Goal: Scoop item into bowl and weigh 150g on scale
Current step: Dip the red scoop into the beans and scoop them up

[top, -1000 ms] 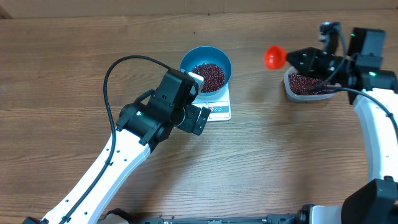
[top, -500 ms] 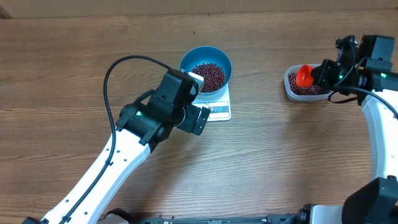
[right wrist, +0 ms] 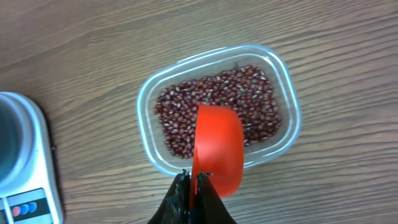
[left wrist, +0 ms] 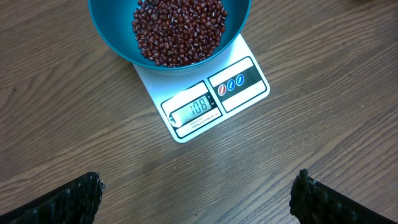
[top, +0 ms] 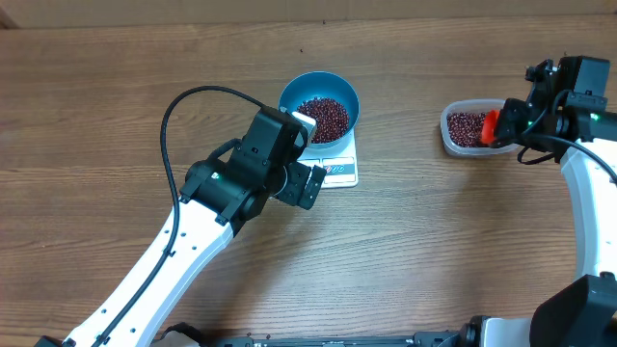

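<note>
Starting with the largest of the task's things, where is the bowl (top: 318, 83)?

On the scale (top: 339, 172), near the middle of the overhead view. It is round, deep and blue with a smooth rim. It covers the scale's rear part, so only the front strip shows.

What does the scale look like?

Flat, white and rectangular, with rounded corners. In the left wrist view its grey display (left wrist: 196, 107) shows dark digits that look like 108. Beside the display sits a label panel with small coloured marks.

And the beans (left wrist: 180, 28)?

Tiny dark red-maroon ovals. One heap lies in the bottom of the bowl, with bare blue wall above it. More fill a clear rounded-rectangular tub (right wrist: 286, 106), well apart from the scale on the right.

How do the tools stand?

The left tool (left wrist: 202, 199) hangs over the surface near the scale's display end, its dark fingers spread wide with nothing between them. The right tool (right wrist: 193, 183) is pinched tight on the handle of a red-orange scoop (right wrist: 217, 149). The scoop stands tilted on edge over the tub's near side. Whether it touches the beans there, I cannot tell.

The surface (top: 434, 241)?

Brown wood grain, matt, reaching the edges of both wrist views. A black cable (top: 178, 116) loops over it from the left arm.
</note>
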### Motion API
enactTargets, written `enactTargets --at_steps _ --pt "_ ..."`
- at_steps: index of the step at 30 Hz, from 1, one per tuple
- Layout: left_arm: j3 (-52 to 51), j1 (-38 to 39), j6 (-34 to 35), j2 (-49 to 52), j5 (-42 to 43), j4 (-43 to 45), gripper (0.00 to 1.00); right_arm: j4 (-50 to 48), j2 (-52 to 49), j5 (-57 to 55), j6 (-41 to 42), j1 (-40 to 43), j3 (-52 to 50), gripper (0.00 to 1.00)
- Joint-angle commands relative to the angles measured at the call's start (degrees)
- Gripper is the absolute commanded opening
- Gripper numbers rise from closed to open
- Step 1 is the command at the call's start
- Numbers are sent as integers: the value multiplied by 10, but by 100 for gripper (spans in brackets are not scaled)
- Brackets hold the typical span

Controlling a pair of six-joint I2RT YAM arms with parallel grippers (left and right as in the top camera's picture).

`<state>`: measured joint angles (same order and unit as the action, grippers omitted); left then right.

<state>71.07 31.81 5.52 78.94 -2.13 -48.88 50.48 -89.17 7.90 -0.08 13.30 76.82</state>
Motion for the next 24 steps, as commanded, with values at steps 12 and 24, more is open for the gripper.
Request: enactTargets --at_steps 12,24 --pt "7 1 -13 5 3 0 99 -35 -82 -29 -19 -2 0 4" --pt "7 1 -13 5 3 0 99 -64 -110 -67 -20 -2 0 4"
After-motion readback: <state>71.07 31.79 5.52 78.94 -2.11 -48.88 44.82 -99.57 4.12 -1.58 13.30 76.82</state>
